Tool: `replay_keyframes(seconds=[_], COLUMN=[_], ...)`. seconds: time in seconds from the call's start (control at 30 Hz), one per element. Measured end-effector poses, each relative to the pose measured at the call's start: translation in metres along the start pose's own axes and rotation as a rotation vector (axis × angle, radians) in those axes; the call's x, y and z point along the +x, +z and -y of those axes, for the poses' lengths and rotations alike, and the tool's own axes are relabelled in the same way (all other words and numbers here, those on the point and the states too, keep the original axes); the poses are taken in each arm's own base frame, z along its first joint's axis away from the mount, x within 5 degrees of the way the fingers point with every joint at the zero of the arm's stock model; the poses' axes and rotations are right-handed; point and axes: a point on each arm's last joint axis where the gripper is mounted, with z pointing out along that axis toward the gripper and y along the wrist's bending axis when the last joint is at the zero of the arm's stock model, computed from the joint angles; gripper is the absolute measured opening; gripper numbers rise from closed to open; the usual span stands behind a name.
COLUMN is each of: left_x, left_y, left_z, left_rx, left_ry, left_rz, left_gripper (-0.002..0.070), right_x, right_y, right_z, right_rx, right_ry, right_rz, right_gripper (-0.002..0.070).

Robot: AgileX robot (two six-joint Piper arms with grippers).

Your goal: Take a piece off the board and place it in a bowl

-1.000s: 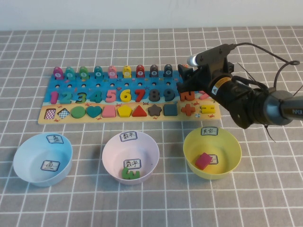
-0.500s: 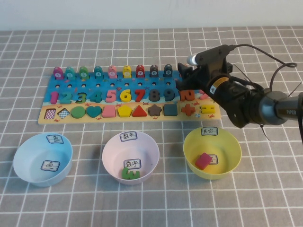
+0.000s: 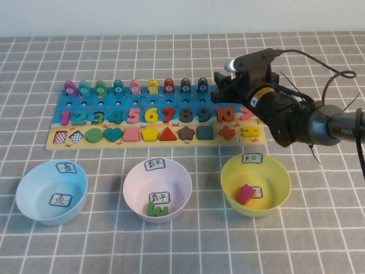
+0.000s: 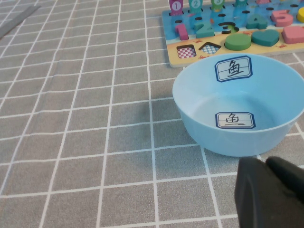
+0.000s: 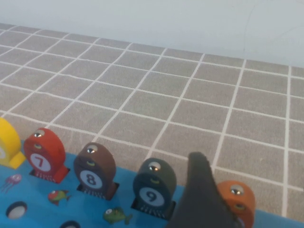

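The puzzle board (image 3: 85, 146) holds a far row of fish pegs, a row of numbers and a row of shapes. My right gripper (image 3: 223, 91) is open at the board's far right end. In the right wrist view one dark finger (image 5: 199, 190) stands right beside the orange fish peg (image 5: 240, 199), past the dark fish 9 (image 5: 154, 183). The gripper hides that orange fish in the high view. My left gripper (image 4: 271, 192) is shut and empty, low over the cloth near the blue bowl (image 4: 237, 109), and is out of the high view.
Three bowls stand in front of the board: the blue one (image 3: 34, 177) empty, the pink one (image 3: 137, 177) with a green piece (image 3: 155, 209), and the yellow one (image 3: 274, 171) with a pink square (image 3: 245, 194). The right arm's cable loops above the table at the right.
My right gripper has moved a little farther back, up to the fish row at the board's right end. Nothing on the board or in the bowls has moved.
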Motion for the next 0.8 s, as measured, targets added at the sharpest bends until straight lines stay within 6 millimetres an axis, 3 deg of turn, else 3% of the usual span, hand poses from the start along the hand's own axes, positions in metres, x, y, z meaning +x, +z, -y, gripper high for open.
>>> replay_keyframes(seconds=[0.57,0.8], left_x=[0.0000,0.0000], left_y=[0.0000,0.0000], left_z=[0.0000,0.0000], left_rx=[0.000,0.000], left_ry=[0.000,0.000], left_rz=[0.000,0.000], left_gripper=[0.0000,0.0000], right_x=[-0.0019,0.0078], right_y=[0.0010,0.0098], right_z=[-0.0048,-0.0030], right_rx=[-0.004,0.019], right_ry=[0.009,0.047], right_rz=[0.004,-0.027], right_gripper=[0.0406,0.0406])
